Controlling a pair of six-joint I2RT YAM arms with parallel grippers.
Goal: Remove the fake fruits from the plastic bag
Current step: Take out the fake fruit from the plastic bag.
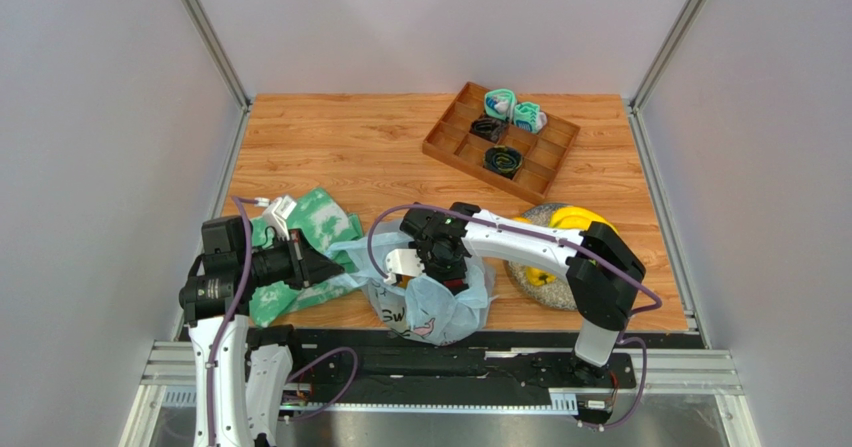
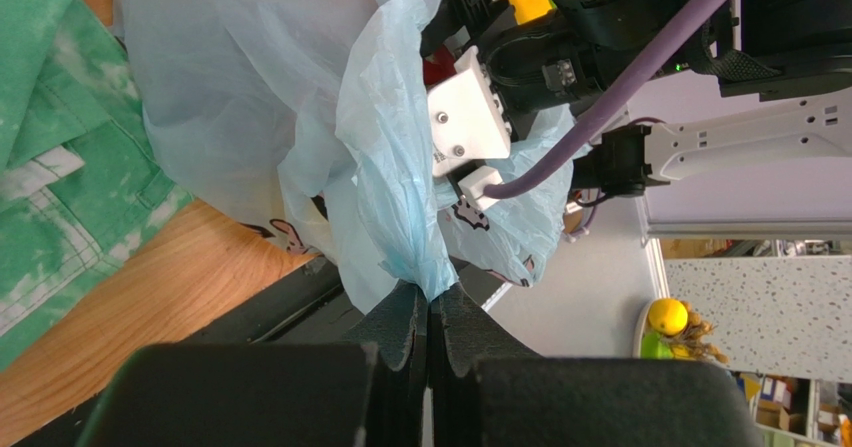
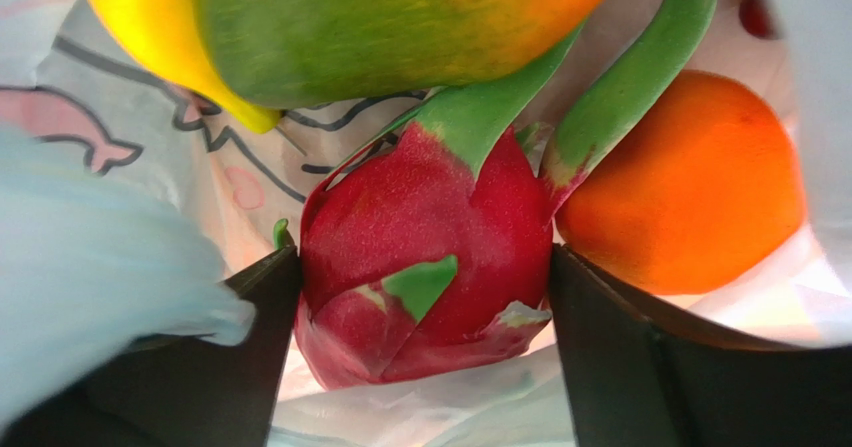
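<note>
Top view: plastic bag [image 1: 432, 305] sits crumpled at the near edge of the wood-grain table [image 1: 340, 147], between the two arms, mouth turned up and left. Thin, crinkly, pale-blue film with cartoon prints. Left gripper [image 1: 322, 265] meets the bag's left edge; right gripper [image 1: 440, 265] reaches down into the mouth. Green-and-white mottled cloth [image 1: 322, 222] lies just left of the bag. A speckled plate [image 1: 528, 285] to the right carries a yellow fruit [image 1: 575, 217]. A compartmented wooden tray [image 1: 455, 145] stands well apart at the far side. Left wrist view: the left gripper's jaws are fully closed, pinching a gathered fold of bag film, which rises from them in a pleated ridge. Right wrist view, inside the bag: dragon fruit [image 3: 425, 257], glossy pink-red with green-tipped scales, long axis running straight away from the camera, tips pointing away. A mango [image 3: 400, 27], green fading to orange, lies crosswise beyond it; a round orange [image 3: 690, 187] sits to its right. The right gripper's jaws are spread wide, one finger [image 3: 250, 367] close on each side of the dragon fruit; contact cannot be told.
</note>
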